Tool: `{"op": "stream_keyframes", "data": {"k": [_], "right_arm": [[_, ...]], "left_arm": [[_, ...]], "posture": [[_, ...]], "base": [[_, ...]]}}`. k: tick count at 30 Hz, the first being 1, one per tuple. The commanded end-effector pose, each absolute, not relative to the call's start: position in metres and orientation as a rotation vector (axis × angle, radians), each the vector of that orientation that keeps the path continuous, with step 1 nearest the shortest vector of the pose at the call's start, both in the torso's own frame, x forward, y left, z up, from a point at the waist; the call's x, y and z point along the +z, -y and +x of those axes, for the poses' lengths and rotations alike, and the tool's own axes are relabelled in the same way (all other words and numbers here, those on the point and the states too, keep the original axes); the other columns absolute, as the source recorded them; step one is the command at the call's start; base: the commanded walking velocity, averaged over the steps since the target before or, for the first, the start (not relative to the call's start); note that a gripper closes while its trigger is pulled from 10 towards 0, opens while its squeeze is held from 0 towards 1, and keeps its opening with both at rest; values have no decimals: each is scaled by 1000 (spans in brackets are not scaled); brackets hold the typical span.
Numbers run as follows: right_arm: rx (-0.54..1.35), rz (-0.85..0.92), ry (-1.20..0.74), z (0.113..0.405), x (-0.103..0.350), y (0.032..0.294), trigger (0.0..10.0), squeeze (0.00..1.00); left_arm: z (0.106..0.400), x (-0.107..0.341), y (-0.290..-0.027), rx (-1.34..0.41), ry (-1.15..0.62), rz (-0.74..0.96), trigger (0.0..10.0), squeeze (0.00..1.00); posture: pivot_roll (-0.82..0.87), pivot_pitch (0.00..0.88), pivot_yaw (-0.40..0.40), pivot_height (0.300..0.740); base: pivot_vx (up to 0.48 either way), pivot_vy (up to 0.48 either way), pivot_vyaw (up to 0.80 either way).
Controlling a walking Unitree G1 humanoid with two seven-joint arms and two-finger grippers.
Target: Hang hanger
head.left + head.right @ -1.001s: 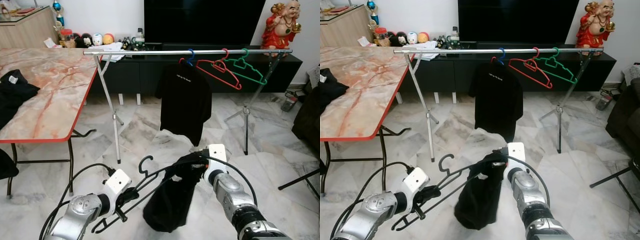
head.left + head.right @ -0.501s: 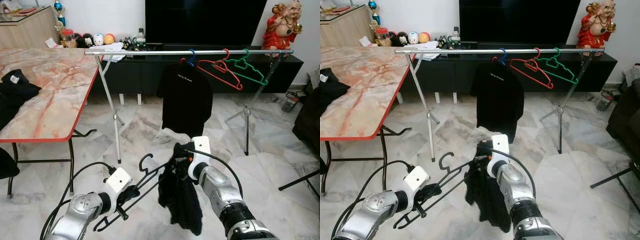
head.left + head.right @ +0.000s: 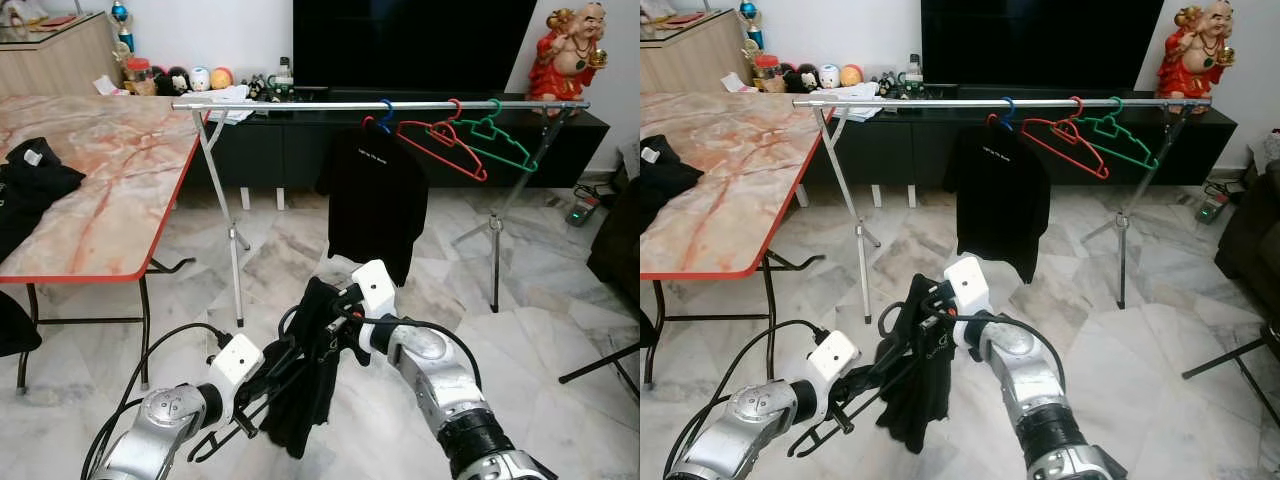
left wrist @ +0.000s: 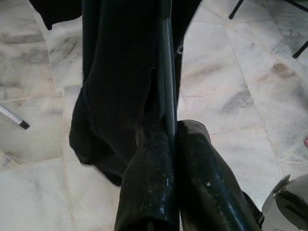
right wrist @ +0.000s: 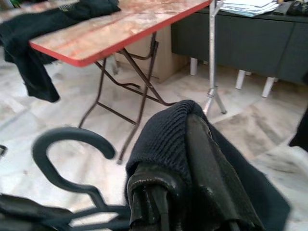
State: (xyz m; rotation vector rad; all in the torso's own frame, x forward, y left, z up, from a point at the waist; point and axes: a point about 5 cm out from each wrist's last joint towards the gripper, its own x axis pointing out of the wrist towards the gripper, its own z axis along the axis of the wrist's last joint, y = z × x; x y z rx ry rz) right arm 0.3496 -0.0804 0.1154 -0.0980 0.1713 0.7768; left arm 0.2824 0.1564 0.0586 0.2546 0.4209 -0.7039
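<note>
Left gripper [image 4: 174, 159] was clenched on the upper bar of the black hanger [image 5: 67, 144], fingers pressed together with the bar pinched between them. Hanger ran up and away from this gripper, its hook [image 3: 888, 318] at the far end, just beside the right gripper. Judged: held low and slanted so the hook end stayed free and reachable for dressing.

Right gripper [image 5: 183, 192] was clamped on a fold of the black shirt [image 3: 305, 380], cloth bunched over both fingers. The rest of the shirt hung straight below it, draped against the hanger's bars and close in front of the left gripper. Judged: the grasp was at the top of the garment so gravity kept the body clear while it was worked onto the hanger.

Beyond both grippers stood the drying rail [image 3: 300, 104], well apart and higher. On it: another black shirt on a blue hanger [image 3: 372, 185], a red hanger [image 3: 440, 140], a green hanger [image 3: 495, 140]. Bare rail remained toward the marble table [image 3: 110, 190].

Judged: shirt not yet seated on the hanger; hanging not yet begun.
</note>
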Motion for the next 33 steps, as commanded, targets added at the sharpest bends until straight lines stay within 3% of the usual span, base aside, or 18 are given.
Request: {"op": "stream_keyframes", "data": {"k": [1,5,13,18,27,33], "right_arm": [[750,-162,-173,353,115,86,10000,0],[678,-312,-208,354,105,105,10000,0],[686,-456,-139,356,113,116,10000,0],[778,-425,-95,354,118,116,10000,0],[949,-196,-96,346,124,120,10000,0],[1272,-65,-32,310,127,96,10000,0]], "left_arm": [[285,62,-157,-703,-402,265,10000,0],[284,61,-158,-698,-402,266,10000,0],[285,61,-157,-702,-396,265,10000,0],[287,62,-155,-704,-387,253,10000,0],[288,65,-158,-677,-363,210,10000,0],[289,66,-157,-674,-356,191,10000,0]], "posture": [[70,35,-27,740],[72,35,-28,740],[67,35,-23,740],[66,33,-21,740],[70,35,-23,740],[61,42,-15,740]], "base": [[0,0,0],[0,0,0],[0,0,0],[0,0,0],[0,0,0],[0,0,0]]}}
